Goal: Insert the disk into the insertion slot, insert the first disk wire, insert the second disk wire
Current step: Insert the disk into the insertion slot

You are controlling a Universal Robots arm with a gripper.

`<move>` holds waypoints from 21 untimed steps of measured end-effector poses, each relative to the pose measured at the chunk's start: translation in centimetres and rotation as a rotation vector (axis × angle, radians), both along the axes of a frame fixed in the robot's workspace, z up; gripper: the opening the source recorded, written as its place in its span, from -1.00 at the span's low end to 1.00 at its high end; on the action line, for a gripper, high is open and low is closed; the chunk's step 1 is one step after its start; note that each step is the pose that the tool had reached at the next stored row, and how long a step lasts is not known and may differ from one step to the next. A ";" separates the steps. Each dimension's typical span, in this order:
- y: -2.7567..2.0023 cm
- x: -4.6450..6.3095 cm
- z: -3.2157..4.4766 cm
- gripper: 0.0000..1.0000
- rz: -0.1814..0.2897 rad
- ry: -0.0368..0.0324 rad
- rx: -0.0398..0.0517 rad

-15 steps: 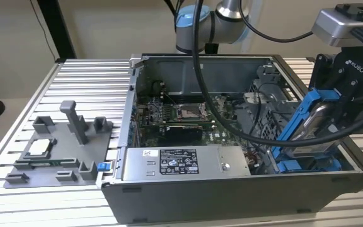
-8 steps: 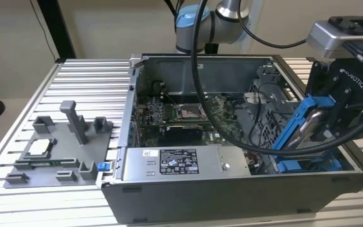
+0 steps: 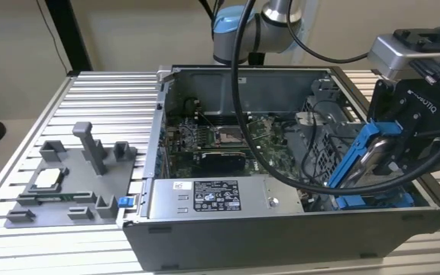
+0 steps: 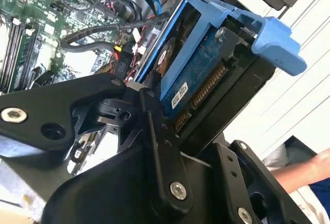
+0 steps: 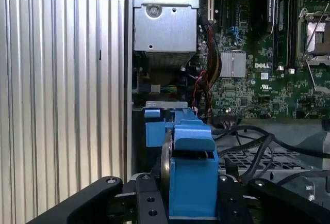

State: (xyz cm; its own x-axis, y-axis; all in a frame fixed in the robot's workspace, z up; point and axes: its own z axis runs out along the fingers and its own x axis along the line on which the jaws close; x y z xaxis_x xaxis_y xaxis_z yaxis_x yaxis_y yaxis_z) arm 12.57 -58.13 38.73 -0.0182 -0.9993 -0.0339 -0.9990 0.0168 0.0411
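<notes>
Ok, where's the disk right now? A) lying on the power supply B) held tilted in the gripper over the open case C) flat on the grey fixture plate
B: the gripper is shut on the disk, whose blue carrier slants above the computer case.

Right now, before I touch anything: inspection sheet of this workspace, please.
Surface: ribbed metal table, carrying an open computer case.
Job's things: the disk in its blue carrier, tilted above the case's corner at the exterior view's right, not seated.
Clutter: grey fixture plate beside the case, on the exterior view's left.
Grippers: pincer shut on the disk.
Cables: black arm cable loops across the open case; loose wires inside it.
Surroundings: a person's arm in the second wrist view.
</notes>
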 end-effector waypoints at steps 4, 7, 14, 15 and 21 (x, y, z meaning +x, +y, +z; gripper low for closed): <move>0.00 0.0 -0.01 -1.00 0.000 0.0003 0.0002; 0.00 0.0 0.19 1.00 0.000 0.0017 0.0001; 0.01 0.0 1.83 1.00 0.000 0.0052 0.0002; 0.05 0.0 2.02 1.00 0.000 0.0046 0.0002; 2.07 0.0 2.24 1.00 0.000 -0.0076 -0.0016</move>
